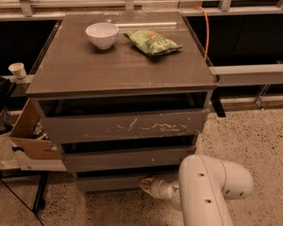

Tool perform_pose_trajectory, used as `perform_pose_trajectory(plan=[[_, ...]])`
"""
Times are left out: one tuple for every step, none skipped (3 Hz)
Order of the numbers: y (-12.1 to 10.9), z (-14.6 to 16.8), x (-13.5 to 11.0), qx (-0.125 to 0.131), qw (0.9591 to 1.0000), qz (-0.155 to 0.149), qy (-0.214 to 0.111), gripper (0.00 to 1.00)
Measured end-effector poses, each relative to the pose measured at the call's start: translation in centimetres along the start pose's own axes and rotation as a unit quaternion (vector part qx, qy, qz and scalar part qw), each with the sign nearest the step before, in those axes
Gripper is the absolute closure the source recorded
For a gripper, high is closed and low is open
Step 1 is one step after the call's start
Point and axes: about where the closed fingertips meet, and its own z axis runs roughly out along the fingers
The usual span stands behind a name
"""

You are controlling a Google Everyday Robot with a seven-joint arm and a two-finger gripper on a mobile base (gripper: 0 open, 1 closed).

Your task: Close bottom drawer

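**One gripper at the lowest of three drawers**

One cabinet (118, 69) stands on a speckled floor (254, 145); it has three drawers, stacked, each front with a dark gap above it; the top drawer (127, 125) has white scratches across its face; the middle drawer (127, 157) sits under it; the bottom drawer (108, 182) is lowest, just above the floor, and what any of the three holds is hidden.

One white arm (212, 187) comes in from the lower right; its one gripper (147, 183) points left and lies against the bottom drawer's front, right of the middle; whether it is spread or pressed together I cannot tell.

On the cabinet top lie two things, near each other but apart: one white bowl (102, 34) at the back left, its inside showing only white; one green bag (152, 41) to its right, lying flat.

Left of the cabinet are one paper cup (17, 70) on a ledge and one cardboard box (30, 135) touching the cabinet's side, its contents too dark to tell; one orange cable (206, 29) runs down behind the cabinet's right rear corner.
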Motion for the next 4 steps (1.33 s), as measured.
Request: perform_pose_trajectory(plan=[[-0.2, 0.2, -0.4, -0.006, 1.0, -0.001, -0.005, 1.0], [1.6, -3.5, -1.4, -0.086, 0.9963, -0.006, 0.0, 1.0], [4.2, -7.9, -0.8, -0.164, 0.9863, 0.013, 0.015, 1.0], [4.3, -8.4, -0.3, -0.168, 0.9847, 0.036, 0.024, 0.81]])
